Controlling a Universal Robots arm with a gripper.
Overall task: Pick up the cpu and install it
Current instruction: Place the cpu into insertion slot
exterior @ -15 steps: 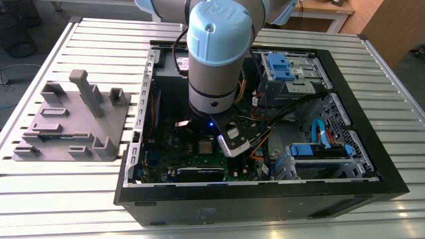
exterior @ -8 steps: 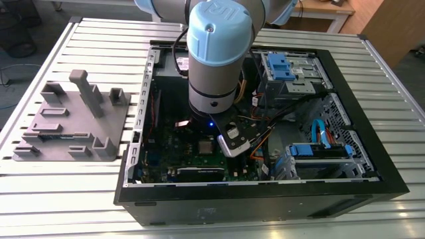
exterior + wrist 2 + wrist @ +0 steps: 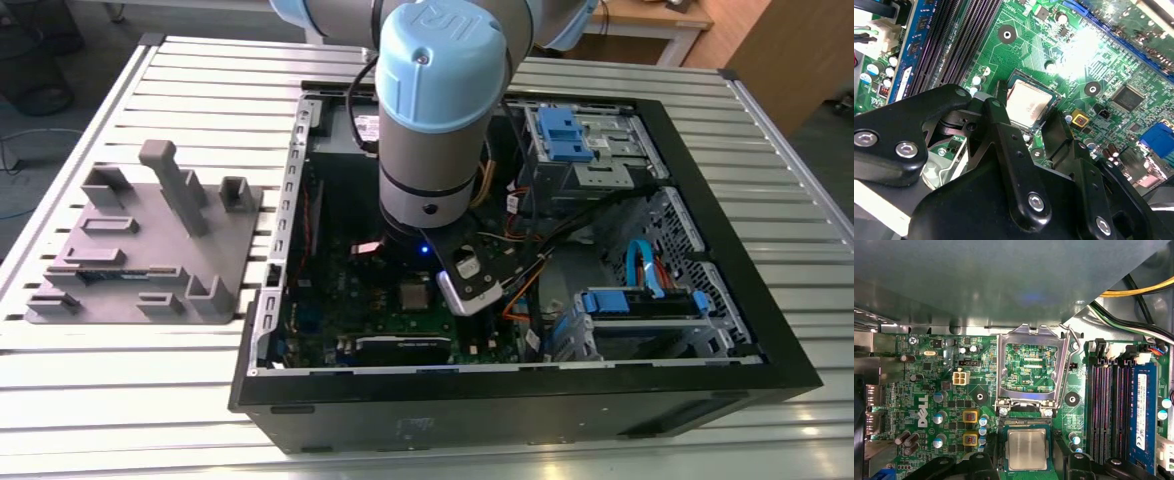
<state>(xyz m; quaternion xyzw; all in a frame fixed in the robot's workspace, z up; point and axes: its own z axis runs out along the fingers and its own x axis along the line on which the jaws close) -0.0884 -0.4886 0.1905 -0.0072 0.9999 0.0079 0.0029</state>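
The cpu [image 3: 1026, 449] is a small silvery square lying flat in the motherboard socket [image 3: 1002, 436], just below the raised silver socket frame [image 3: 1030, 333]. In both wrist views my gripper [image 3: 1028, 463] hangs over it, open, with one black finger [image 3: 985, 463] on each side and a gap to the chip's edges. The second wrist view shows the cpu [image 3: 1026, 104] between the fingers [image 3: 1000, 116] of the gripper [image 3: 1029, 111], with nothing held. In the exterior view the arm [image 3: 430, 120] reaches down into the open computer case [image 3: 747, 330], and the cpu [image 3: 414, 295] shows as a pale square on the board.
Memory slots [image 3: 1109, 410] and a blue memory module [image 3: 1143, 410] run beside the socket. Cables [image 3: 1134, 290] cross near the case wall. A grey plastic fixture [image 3: 147, 250] holding a green memory stick [image 3: 114, 271] stands on the slatted table at the exterior view's left.
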